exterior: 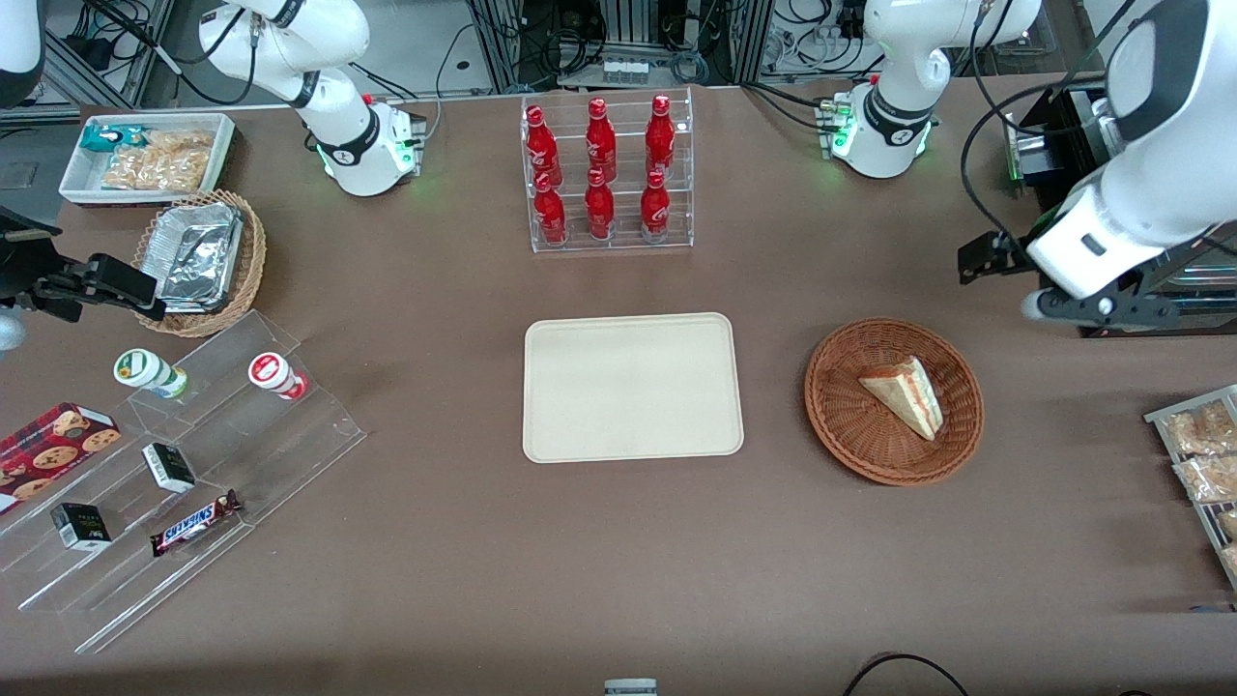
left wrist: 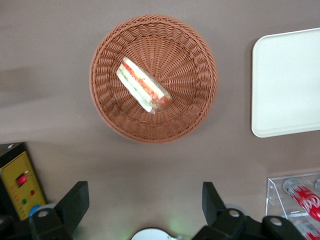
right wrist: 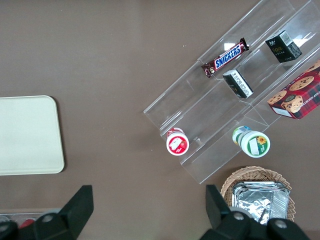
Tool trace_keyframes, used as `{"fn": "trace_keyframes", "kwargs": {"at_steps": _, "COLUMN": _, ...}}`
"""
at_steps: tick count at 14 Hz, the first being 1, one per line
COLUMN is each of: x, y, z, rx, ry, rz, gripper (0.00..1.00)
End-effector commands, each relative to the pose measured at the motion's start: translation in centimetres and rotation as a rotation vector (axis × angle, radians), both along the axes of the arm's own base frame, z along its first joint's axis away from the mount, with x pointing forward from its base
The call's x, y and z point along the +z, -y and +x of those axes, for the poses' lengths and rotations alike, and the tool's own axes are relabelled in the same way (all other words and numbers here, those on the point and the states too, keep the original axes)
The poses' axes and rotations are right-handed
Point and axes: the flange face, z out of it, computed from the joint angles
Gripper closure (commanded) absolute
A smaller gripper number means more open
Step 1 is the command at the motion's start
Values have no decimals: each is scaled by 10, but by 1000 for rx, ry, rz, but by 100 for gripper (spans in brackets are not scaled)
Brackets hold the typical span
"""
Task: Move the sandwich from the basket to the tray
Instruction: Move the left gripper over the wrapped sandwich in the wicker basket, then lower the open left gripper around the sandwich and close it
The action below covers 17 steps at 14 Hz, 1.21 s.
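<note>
- My fingers stand wide apart with nothing between them; my gripper hangs high over the bare table, clear of everything.
- The sandwich lies in the basket, below my fingers and ahead of them, well apart from them.
- Its long axis runs at a slant to the line between my two fingers, neither along it nor square to it, so I judge I must turn my wrist to close across the narrow width.
- The tray lies flat on the table just beside the basket, off to one side of my fingers.
</note>
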Motion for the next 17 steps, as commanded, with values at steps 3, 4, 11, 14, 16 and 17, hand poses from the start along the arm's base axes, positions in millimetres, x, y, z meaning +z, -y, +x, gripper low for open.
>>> {"fn": "trace_keyframes", "kwargs": {"at_steps": 3, "x": -96, "y": 3, "z": -12, "rx": 5, "ry": 18, "rz": -6, "gripper": 0}}
{"fn": "trace_keyframes", "kwargs": {"at_steps": 4, "x": -115, "y": 2, "z": -15, "rx": 7, "ry": 36, "rz": -8, "gripper": 0}}
{"fn": "trace_keyframes", "kwargs": {"at_steps": 11, "x": -185, "y": 0, "z": -28, "rx": 251, "ry": 88, "rz": 13, "gripper": 0}}
{"fn": "trace_keyframes", "kwargs": {"at_steps": 14, "x": -201, "y": -2, "z": -35, "rx": 554, "ry": 133, "rz": 33, "gripper": 0}}
{"fn": "trace_keyframes", "kwargs": {"at_steps": 16, "x": -212, "y": -2, "z": -35, "rx": 716, "ry": 156, "rz": 35, "gripper": 0}}
{"fn": "trace_keyframes", "kwargs": {"at_steps": 17, "x": -216, "y": -2, "z": -32, "rx": 826, "ry": 163, "rz": 36, "gripper": 0}}
